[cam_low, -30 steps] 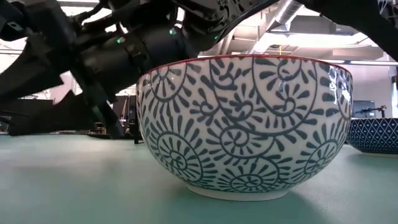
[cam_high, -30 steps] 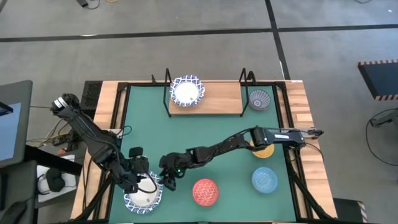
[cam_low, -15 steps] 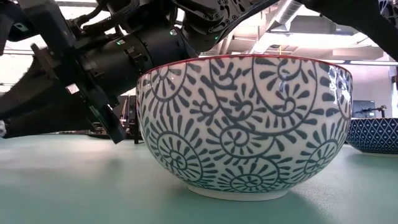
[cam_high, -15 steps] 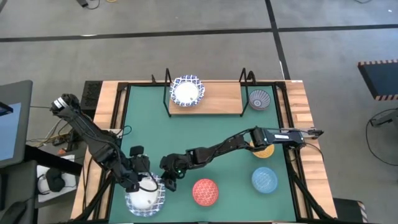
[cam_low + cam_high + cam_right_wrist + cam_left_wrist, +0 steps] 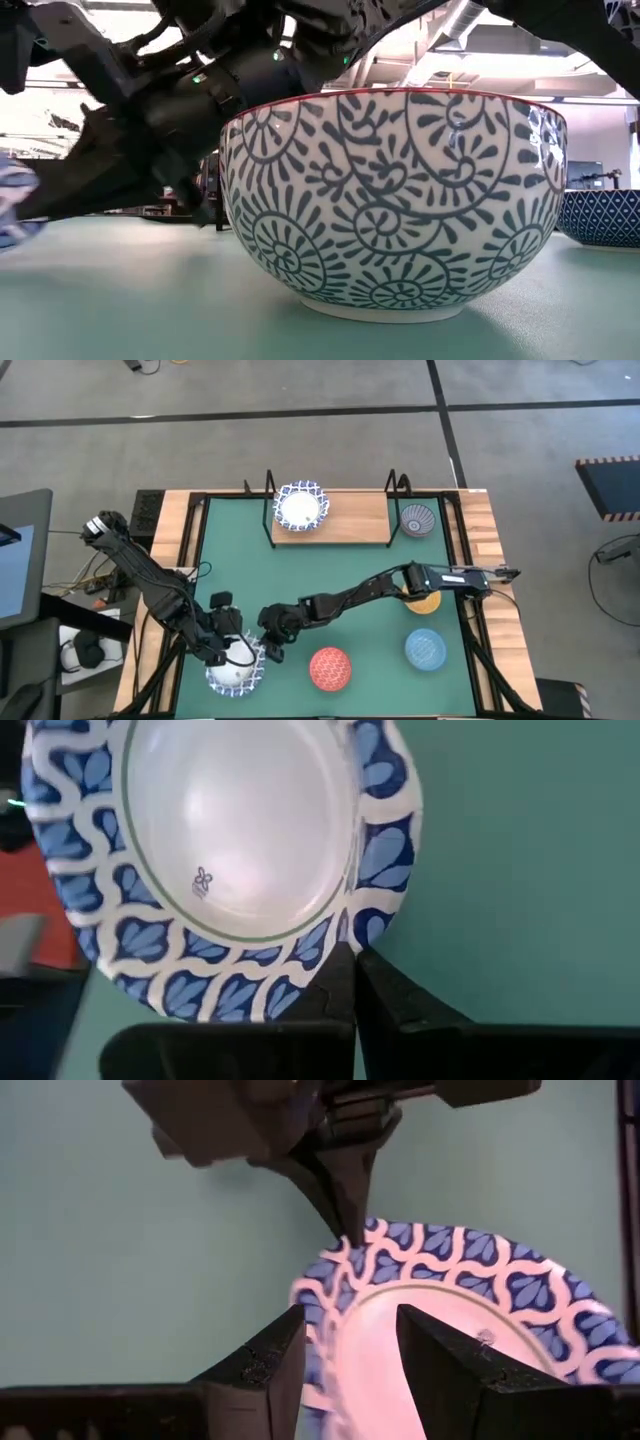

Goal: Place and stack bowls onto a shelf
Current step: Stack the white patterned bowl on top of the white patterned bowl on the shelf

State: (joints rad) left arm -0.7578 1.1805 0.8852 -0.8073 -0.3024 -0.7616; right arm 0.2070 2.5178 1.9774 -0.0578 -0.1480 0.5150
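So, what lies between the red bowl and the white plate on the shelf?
In the high view, only bare green mat lies between the red bowl and the white plate on the shelf, crossed by the right arm.

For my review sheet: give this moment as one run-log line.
left gripper: astride white plate rim, near-left mat | right gripper: shut on same rim, opposite side | shelf: one white plate on it
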